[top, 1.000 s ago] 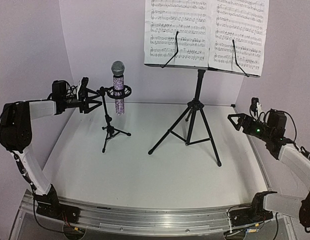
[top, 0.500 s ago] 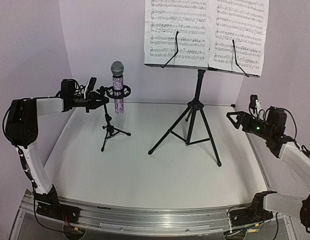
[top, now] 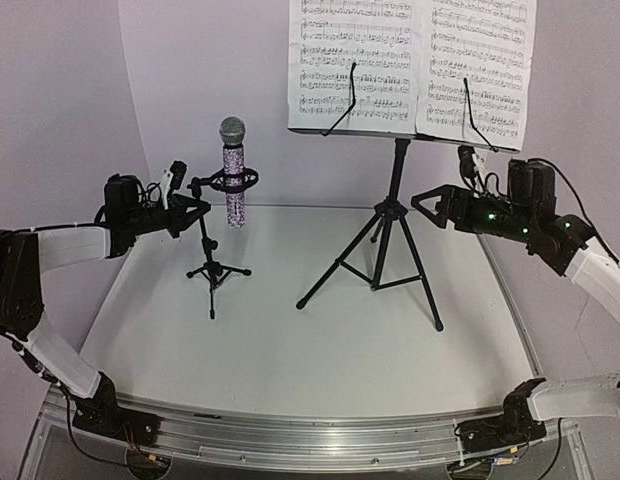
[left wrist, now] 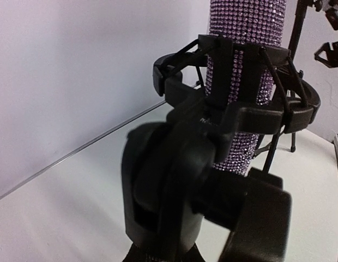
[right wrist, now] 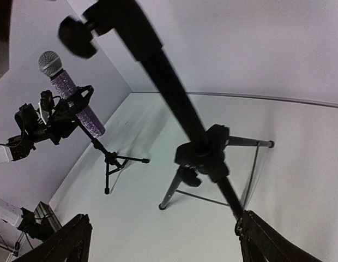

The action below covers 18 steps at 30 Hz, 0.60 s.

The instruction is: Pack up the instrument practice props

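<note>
The glittery purple microphone (top: pixel 233 190) with its grey mesh head stands upright in the clip of the small black tripod mic stand (top: pixel 209 262) at the back left. My left gripper (top: pixel 189 207) is shut on the mic stand's top joint (left wrist: pixel 174 180), just left of the microphone (left wrist: pixel 245 82). White sheet-music pages (top: pixel 410 65) rest on the desk of the tall black music stand (top: pixel 393 215). My right gripper (top: pixel 431 207) hangs open just right of that stand's pole (right wrist: pixel 174 103), with nothing between its fingers (right wrist: pixel 251 232).
The white table (top: pixel 290 350) is walled by pale panels on the left, back and right. The music stand's three legs spread over the middle and right of the table. A metal rail (top: pixel 290 440) carrying both arm bases runs along the near edge.
My left gripper has closed on the mic stand's joint, and the stand with its microphone has shifted slightly left and nearer. My right arm has risen and swung left, close to the music stand's pole.
</note>
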Motion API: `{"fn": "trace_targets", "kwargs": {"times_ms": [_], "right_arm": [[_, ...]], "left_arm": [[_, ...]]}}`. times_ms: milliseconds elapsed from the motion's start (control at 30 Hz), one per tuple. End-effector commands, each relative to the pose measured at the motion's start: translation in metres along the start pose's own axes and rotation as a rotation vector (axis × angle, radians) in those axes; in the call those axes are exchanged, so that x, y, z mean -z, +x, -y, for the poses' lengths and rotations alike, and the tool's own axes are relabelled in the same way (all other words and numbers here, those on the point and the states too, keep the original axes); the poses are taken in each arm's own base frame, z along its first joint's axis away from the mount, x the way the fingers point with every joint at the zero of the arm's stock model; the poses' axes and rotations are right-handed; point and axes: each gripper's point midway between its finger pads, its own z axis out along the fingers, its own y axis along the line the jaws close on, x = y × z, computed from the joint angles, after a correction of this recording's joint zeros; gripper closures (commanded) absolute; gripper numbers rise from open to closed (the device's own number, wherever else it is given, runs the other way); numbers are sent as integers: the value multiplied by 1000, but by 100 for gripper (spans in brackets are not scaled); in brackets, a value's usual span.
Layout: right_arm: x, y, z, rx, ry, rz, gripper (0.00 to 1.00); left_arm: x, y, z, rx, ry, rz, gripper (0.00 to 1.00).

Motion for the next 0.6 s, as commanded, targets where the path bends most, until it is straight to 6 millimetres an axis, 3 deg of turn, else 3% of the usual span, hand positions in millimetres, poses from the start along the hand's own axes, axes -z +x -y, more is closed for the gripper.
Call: {"fn": "trace_targets", "kwargs": {"times_ms": [0, 67, 167, 267, 433, 567], "right_arm": [[6, -9, -33, -58, 41, -46, 12], [3, -3, -58, -51, 9, -96, 13], [-19, 33, -107, 23, -59, -205, 14], [-36, 63, -152, 132, -131, -284, 13], [-53, 82, -181, 127, -172, -320, 14], [-102, 125, -227, 114, -313, -390, 15]], "left_arm": [[20, -27, 9, 23, -201, 75, 100], [26, -21, 20, 40, -236, 79, 100], [30, -15, 39, 3, -247, 96, 100], [33, -8, 42, 17, -275, 91, 100], [39, -8, 44, -13, -294, 116, 100], [41, -2, 47, -18, -292, 113, 100]]}}
